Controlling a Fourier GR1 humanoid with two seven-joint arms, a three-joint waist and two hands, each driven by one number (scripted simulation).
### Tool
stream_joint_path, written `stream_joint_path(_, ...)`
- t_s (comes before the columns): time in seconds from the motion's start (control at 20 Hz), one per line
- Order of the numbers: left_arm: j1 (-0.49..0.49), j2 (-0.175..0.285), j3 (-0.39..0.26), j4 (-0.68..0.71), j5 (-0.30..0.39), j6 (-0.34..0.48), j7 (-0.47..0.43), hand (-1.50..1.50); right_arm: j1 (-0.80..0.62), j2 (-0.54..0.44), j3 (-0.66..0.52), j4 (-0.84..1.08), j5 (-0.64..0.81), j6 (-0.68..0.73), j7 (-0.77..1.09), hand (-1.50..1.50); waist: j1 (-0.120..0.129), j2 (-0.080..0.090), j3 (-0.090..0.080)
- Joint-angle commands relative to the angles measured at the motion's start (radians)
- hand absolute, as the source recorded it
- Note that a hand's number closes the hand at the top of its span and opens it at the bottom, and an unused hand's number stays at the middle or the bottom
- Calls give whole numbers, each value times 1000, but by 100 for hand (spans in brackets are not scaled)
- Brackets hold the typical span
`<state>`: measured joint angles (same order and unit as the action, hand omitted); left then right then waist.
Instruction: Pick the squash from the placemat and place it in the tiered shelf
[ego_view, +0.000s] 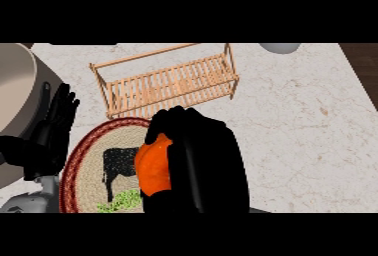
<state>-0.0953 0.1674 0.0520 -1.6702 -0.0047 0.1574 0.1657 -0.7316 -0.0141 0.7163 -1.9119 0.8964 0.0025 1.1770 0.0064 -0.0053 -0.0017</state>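
An orange squash shows over the right part of the round woven placemat, which has a red rim and a black cow figure. My right hand is curled round the squash from the right and hides most of it. The wooden tiered shelf stands just beyond the placemat, toward the back of the counter, with nothing on its slats. My left hand rests open at the left edge, fingers up, beside the placemat.
A large beige round object fills the left edge of the view. A grey bowl-like shape sits at the back right. Pale marble counter stretches to the right of my hand and the shelf.
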Motion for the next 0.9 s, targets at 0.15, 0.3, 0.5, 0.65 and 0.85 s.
stream_joint_path(0.15, -8, 15, 13, 20, 5, -24, -5, 0, -123, 13, -78, 148, 0, -78, 132, 150, 4, 5, 1)
stream_joint_path(0.3, 32, -19, -9, 9, -7, -11, -49, 0, -170, 14, -160, 269, -43, -120, 61, 150, 13, 7, 1)
stream_joint_path(0.5, 55, -31, -21, 4, -18, -6, -43, 0, -192, 14, -228, 343, -59, -141, -17, 150, 9, 6, 1)
stream_joint_path(0.65, 20, -10, -20, -63, -19, -7, 42, 0, -179, 14, -193, 482, -56, -307, -109, 150, 17, 8, 2)
stream_joint_path(0.85, 33, 14, 33, -1, 40, -65, -30, 0, -238, 14, -270, 660, -88, -392, -240, 150, 17, 10, 1)
